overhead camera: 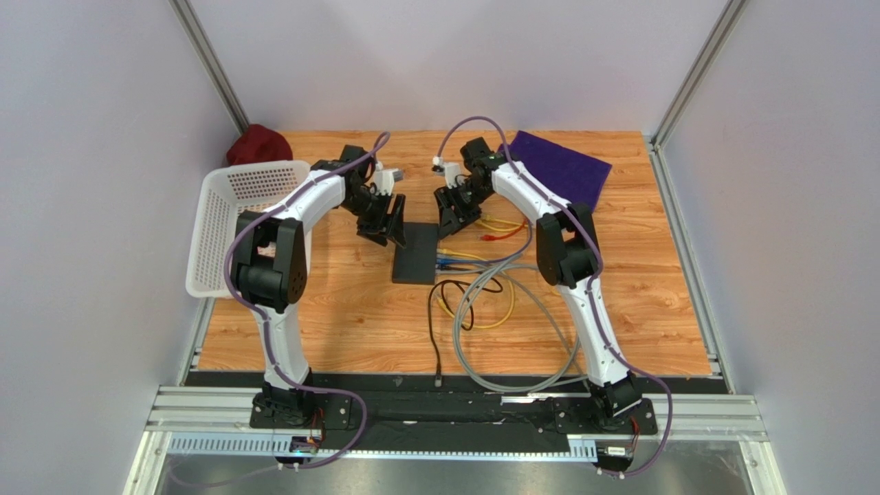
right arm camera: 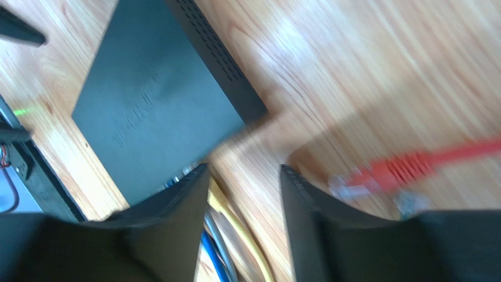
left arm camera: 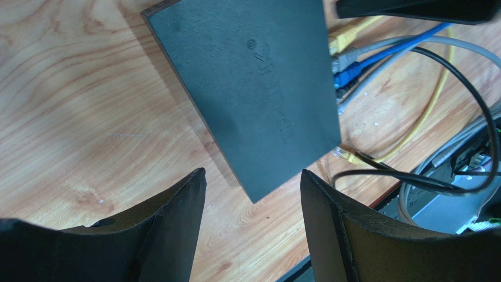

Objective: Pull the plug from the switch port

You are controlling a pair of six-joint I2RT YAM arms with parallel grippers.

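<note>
The flat black switch (overhead camera: 415, 254) lies on the wooden table between both grippers; it also shows in the left wrist view (left arm camera: 253, 88) and the right wrist view (right arm camera: 159, 111). Yellow (left arm camera: 341, 40), grey (left arm camera: 348, 56) and blue (left arm camera: 348, 74) plugs sit in its right side. An orange-red plug (right arm camera: 376, 176) lies loose on the table, right of the right gripper. My left gripper (overhead camera: 393, 222) (left arm camera: 253, 182) is open and empty, just above the switch's far left corner. My right gripper (overhead camera: 451, 211) (right arm camera: 244, 176) is open and empty, above the switch's far right corner and the cables (right arm camera: 226, 235).
A white mesh basket (overhead camera: 243, 222) stands at the left edge with a dark red cloth (overhead camera: 258, 144) behind it. A purple cloth (overhead camera: 563, 165) lies at the back right. Grey, yellow and black cables (overhead camera: 485, 320) loop on the table in front of the switch.
</note>
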